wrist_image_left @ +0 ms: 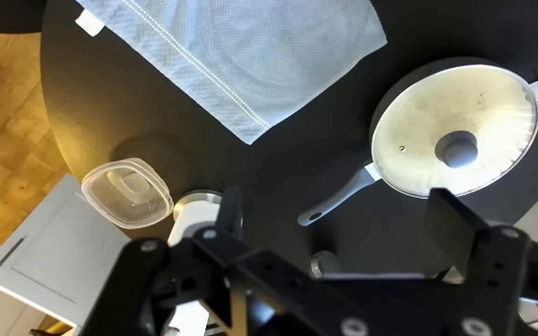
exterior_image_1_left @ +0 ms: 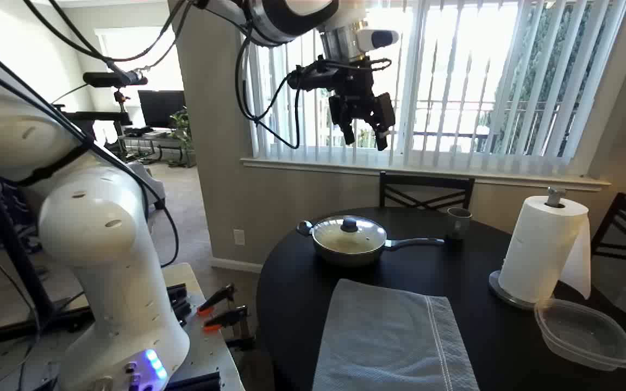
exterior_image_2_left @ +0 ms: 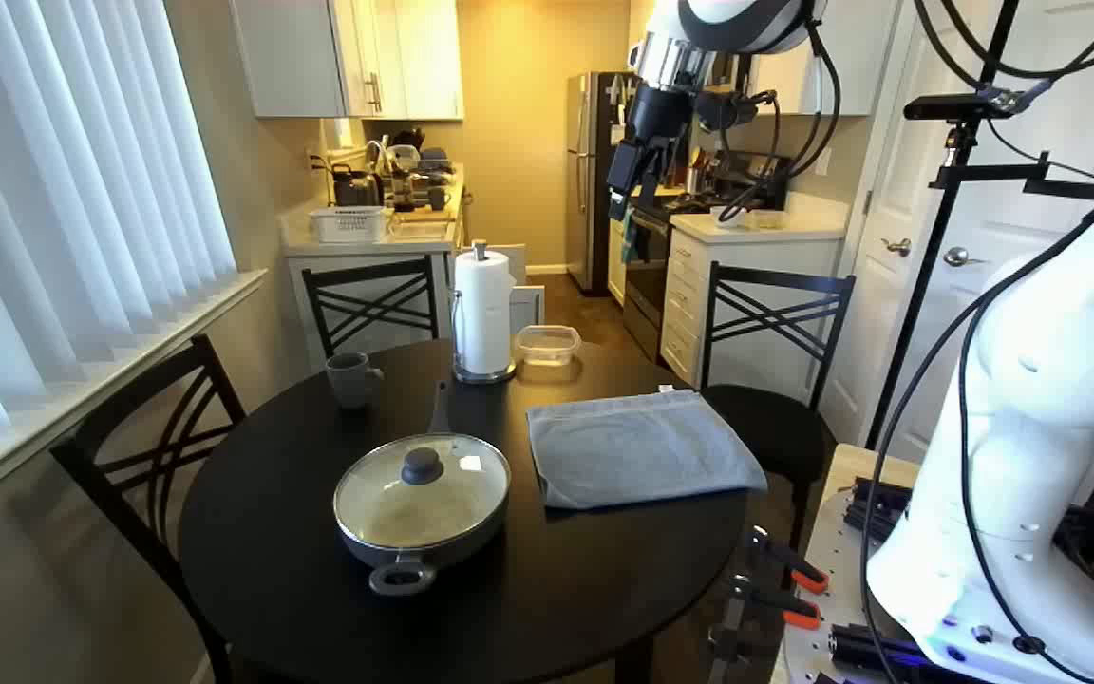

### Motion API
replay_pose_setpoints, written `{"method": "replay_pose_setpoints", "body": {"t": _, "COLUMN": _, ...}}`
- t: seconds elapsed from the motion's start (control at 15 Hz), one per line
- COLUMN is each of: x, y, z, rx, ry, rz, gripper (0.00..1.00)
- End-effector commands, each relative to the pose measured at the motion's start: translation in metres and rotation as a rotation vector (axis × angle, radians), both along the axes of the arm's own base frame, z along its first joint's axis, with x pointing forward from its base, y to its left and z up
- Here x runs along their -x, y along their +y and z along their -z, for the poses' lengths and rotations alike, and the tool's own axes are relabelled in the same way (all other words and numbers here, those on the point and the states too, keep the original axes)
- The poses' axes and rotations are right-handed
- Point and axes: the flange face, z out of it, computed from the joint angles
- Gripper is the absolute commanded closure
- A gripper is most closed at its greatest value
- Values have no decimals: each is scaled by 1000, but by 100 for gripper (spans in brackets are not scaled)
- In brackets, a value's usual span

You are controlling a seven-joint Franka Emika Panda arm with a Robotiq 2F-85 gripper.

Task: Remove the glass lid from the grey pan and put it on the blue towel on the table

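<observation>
The glass lid point(exterior_image_1_left: 340, 239) with its dark knob lies on the grey pan point(exterior_image_1_left: 348, 259) in both exterior views point(exterior_image_2_left: 422, 508). In the wrist view the lid point(wrist_image_left: 456, 114) covers the pan, whose handle point(wrist_image_left: 343, 192) points down-left. The blue towel point(exterior_image_1_left: 389, 336) lies flat on the dark table point(exterior_image_1_left: 286, 309) beside the pan. It also shows in an exterior view point(exterior_image_2_left: 642, 451) and at the top of the wrist view point(wrist_image_left: 259, 56). My gripper point(exterior_image_1_left: 365, 141) is high above the table, pointing down. Its fingers are wide apart and empty in the wrist view point(wrist_image_left: 335, 198).
A grey mug point(exterior_image_1_left: 458, 222) stands near the pan handle's end. A paper towel roll point(exterior_image_1_left: 544, 250) on a metal stand and a clear plastic container point(exterior_image_1_left: 584, 334) stand on the table's far side from the pan. Chairs point(exterior_image_2_left: 775, 323) surround the table. A window with blinds point(exterior_image_1_left: 454, 81) is behind.
</observation>
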Motion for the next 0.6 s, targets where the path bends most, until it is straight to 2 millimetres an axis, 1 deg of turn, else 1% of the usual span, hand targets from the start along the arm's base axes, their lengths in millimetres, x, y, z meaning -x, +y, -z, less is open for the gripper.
{"method": "replay_pose_setpoints", "body": {"t": 0.0, "x": 0, "y": 0, "z": 0, "rx": 0, "ry": 1, "rz": 0, "gripper": 0}}
{"method": "replay_pose_setpoints", "body": {"t": 0.33, "x": 0, "y": 0, "z": 0, "rx": 0, "ry": 1, "rz": 0, "gripper": 0}}
{"method": "replay_pose_setpoints", "body": {"t": 0.4, "x": -8, "y": 2, "z": 2, "rx": 16, "ry": 2, "rz": -16, "gripper": 0}}
{"method": "replay_pose_setpoints", "body": {"t": 0.53, "x": -31, "y": 10, "z": 11, "rx": 36, "ry": 5, "rz": -63, "gripper": 0}}
